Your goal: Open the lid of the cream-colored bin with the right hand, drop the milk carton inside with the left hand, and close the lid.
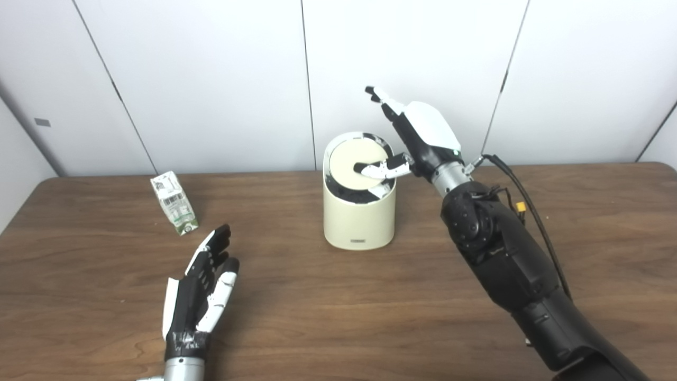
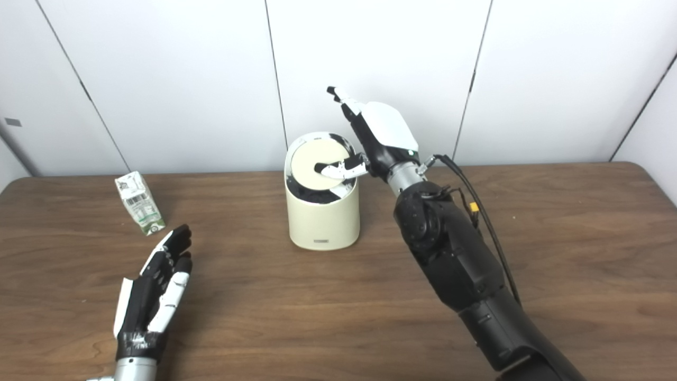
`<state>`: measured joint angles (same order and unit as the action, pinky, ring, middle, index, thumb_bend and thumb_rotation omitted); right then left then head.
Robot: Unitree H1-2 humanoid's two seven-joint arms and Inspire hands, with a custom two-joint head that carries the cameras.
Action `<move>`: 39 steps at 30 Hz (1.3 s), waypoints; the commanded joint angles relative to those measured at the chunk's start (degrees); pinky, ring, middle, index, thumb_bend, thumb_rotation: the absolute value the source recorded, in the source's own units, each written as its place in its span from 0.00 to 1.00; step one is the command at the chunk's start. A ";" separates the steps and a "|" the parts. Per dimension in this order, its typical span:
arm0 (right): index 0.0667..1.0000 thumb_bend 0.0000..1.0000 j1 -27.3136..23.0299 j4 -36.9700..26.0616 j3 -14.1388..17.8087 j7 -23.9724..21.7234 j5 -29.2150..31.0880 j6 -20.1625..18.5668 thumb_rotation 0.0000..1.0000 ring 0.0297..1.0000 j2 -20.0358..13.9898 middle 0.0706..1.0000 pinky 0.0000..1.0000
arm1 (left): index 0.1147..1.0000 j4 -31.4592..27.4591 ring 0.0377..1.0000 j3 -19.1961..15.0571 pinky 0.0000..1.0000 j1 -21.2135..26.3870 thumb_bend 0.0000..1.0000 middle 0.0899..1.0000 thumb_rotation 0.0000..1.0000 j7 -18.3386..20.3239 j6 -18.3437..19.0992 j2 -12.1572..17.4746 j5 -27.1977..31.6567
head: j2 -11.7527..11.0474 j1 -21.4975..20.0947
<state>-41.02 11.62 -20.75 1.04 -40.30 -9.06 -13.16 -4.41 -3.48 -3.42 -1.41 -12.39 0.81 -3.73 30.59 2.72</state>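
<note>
The cream-colored bin (image 1: 359, 222) stands upright at the table's middle. Its round lid (image 1: 351, 165) is closed, with the glossy dark rim showing below its near edge. My right hand (image 1: 410, 135) hangs beside the bin's right rim, fingers stretched upward and close together, while its thumb (image 1: 382, 169) lies across the lid's face. A small white and green milk carton (image 1: 174, 203) stands leaning at the back left. My left hand (image 1: 203, 288) rests open over the table in front of the carton, a short way to its right, touching nothing.
The brown wooden table (image 1: 338, 312) runs the full width, with its far edge against white wall panels (image 1: 211, 79). My right arm (image 1: 508, 264) slants across the right side, with a black cable (image 1: 529, 201) looping off it.
</note>
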 commanded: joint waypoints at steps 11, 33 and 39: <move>0.96 0.92 -1.88 -0.18 -0.05 -0.09 -3.37 0.88 0.15 0.92 -1.04 0.92 0.86 | 0.90 2.38 0.90 1.06 0.89 -3.22 0.61 0.88 0.68 -0.88 0.55 -1.88 -0.44 | 0.13 0.36; 0.92 0.52 6.87 -11.39 19.26 -1.31 25.30 -6.72 0.57 0.85 8.81 0.90 0.74 | 0.89 2.75 0.90 0.92 0.89 -3.16 0.58 0.88 0.69 -0.70 0.04 -1.33 -0.37 | 0.11 -0.29; 0.92 0.49 12.95 -16.13 17.97 -1.08 22.89 -5.04 0.66 0.83 6.09 0.88 0.74 | 0.90 2.66 0.90 0.91 0.89 -3.12 0.57 0.89 0.69 -0.54 0.26 -1.28 -0.13 | 0.12 -0.40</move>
<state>-26.66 -1.70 -2.81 -0.25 -16.90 -15.98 -6.32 -4.89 -3.28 -3.67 -1.61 -11.59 0.42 -4.27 30.67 2.29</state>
